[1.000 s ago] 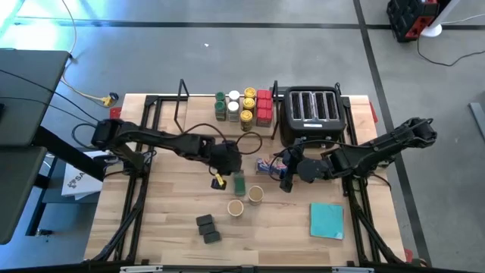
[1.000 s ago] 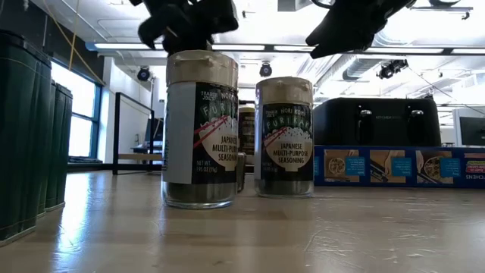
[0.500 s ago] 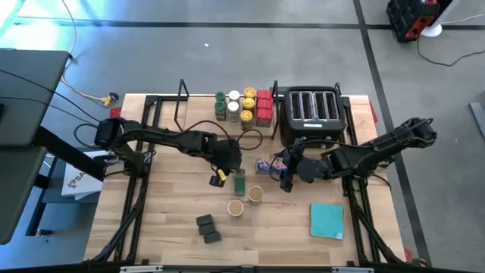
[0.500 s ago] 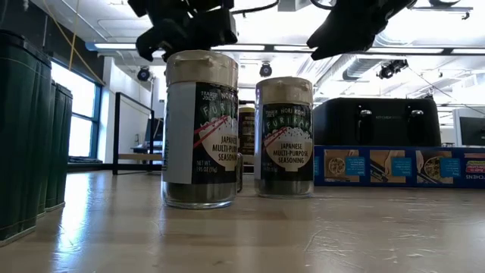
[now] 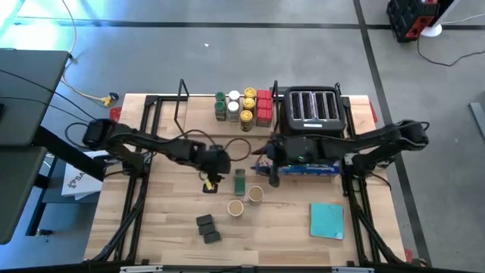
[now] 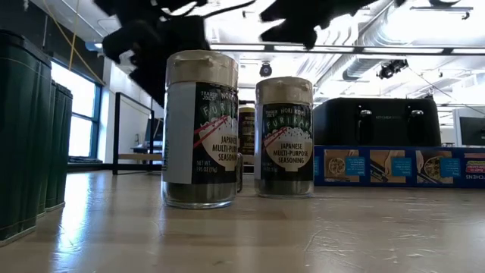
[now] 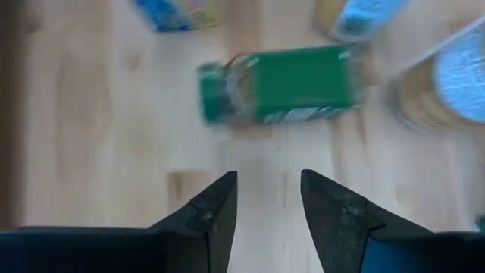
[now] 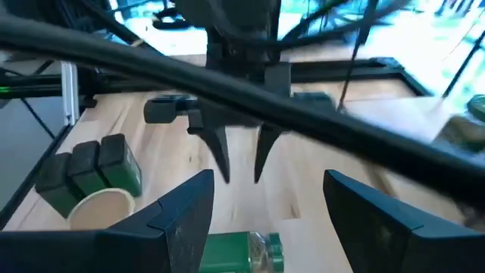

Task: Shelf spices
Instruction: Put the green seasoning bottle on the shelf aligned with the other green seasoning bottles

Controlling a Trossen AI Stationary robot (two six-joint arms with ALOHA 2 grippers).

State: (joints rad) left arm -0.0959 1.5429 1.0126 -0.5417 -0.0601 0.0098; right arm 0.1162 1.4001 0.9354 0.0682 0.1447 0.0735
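Observation:
A green-labelled spice jar [image 5: 239,180] [image 7: 280,83] lies on its side on the table. My left gripper [image 5: 214,174] [image 7: 269,205] hovers just left of it, open, with nothing between its fingers. My right gripper [image 5: 267,174] [image 8: 265,220] hangs open over the jar's right side; the jar [image 8: 242,254] shows below its fingers. Two tan-lidded jars [image 5: 255,195] [image 5: 236,208] stand upright nearer the front edge, and three dark grey blocks [image 5: 208,229] lie near left. Several spices [image 5: 242,106] stand in a cluster on the shelf [image 5: 198,106] at the far edge.
A black toaster [image 5: 311,110] stands at the far right, with a long blue box [image 5: 314,168] in front of it, partly under my right arm. A teal pad [image 5: 327,220] lies near right. The low view shows the two tan-lidded jars [image 6: 201,129] [image 6: 284,136] close up.
My left gripper has drawn back toward the table's left edge and sunk a little, away from the green jar, which stays lying where it was. My right gripper has swung toward the table's left, from beside the blue box to just right of the green jar.

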